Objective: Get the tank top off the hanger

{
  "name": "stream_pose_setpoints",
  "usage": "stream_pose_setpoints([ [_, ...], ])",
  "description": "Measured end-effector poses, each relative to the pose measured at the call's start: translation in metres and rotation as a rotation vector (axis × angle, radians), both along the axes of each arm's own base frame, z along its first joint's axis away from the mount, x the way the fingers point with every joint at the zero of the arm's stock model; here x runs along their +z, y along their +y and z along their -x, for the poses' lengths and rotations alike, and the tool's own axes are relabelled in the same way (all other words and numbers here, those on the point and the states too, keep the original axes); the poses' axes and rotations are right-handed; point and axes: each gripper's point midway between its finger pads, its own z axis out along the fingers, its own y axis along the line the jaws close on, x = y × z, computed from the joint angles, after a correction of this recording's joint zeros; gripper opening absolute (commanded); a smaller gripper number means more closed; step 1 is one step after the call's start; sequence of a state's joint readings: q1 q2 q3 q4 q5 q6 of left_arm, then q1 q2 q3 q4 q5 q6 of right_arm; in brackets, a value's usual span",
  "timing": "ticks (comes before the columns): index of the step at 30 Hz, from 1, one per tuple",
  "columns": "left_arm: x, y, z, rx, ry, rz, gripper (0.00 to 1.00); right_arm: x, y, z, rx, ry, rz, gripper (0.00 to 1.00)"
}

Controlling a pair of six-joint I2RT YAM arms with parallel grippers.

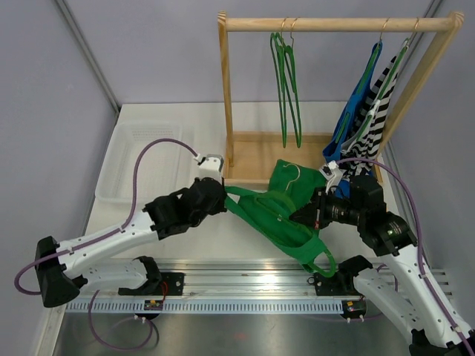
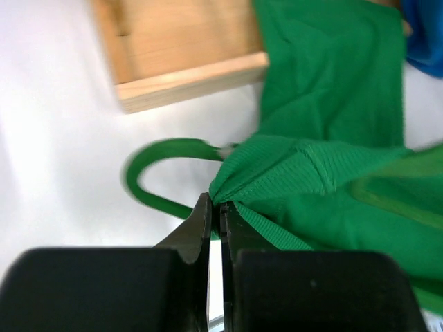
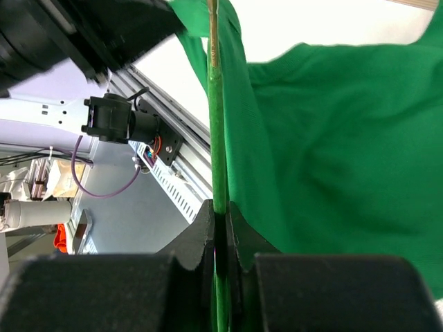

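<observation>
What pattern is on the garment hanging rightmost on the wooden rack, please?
The hanging garment has black-and-white stripes; top view.

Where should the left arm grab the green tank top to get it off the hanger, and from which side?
Grip the shoulder strap, coming from the left along the table. It bunches into a thin ridge at the hanger's rounded end, narrow enough for the fingers, and a leftward pull would likely slide it off while the right gripper pins the hanger.

Green tank top (image 1: 280, 211) stretches between left gripper (image 1: 225, 195) and right gripper (image 1: 306, 215)
</observation>
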State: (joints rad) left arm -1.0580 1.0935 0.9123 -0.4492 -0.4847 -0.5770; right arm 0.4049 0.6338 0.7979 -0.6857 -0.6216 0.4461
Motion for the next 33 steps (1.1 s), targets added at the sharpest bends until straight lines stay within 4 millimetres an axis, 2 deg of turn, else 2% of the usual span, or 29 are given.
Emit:
stream_pose_setpoints([
  [4, 0.006, 0.048, -0.018, 0.183, 0.014, 0.001, 0.00, 0.002, 0.002, 0.003, 0.024, -0.004, -0.012, 0.00],
  [8, 0.017, 0.099, -0.034, 0.364, 0.022, 0.054, 0.00, 0.013, 0.010, 0.012, 0.098, -0.022, -0.063, 0.00],
  [10, 0.021, 0.116, -0.036, 0.418, 0.021, 0.065, 0.00, 0.018, 0.012, 0.017, 0.130, -0.030, -0.083, 0.00],
  [12, 0.022, 0.124, -0.035, 0.436, 0.025, 0.075, 0.00, 0.022, 0.013, 0.020, 0.152, -0.046, -0.101, 0.00],
  [17, 0.019, 0.118, -0.029, 0.381, 0.062, 0.080, 0.00, 0.036, 0.017, 0.030, 0.210, -0.097, -0.162, 0.00],
  [22, 0.022, 0.078, -0.015, 0.141, 0.092, 0.201, 0.00, 0.043, 0.023, 0.037, 0.256, -0.125, -0.243, 0.00],
  [26, 0.023, 0.059, -0.004, 0.010, 0.097, 0.278, 0.00, 0.051, 0.024, 0.045, 0.300, -0.148, -0.281, 0.00],
  [29, 0.023, 0.059, 0.005, -0.028, 0.084, 0.309, 0.00, 0.054, 0.023, 0.050, 0.322, -0.176, -0.282, 0.00],
  [33, 0.036, 0.063, 0.013, -0.047, 0.041, 0.347, 0.00, 0.059, 0.020, 0.049, 0.297, -0.221, -0.266, 0.00],
])
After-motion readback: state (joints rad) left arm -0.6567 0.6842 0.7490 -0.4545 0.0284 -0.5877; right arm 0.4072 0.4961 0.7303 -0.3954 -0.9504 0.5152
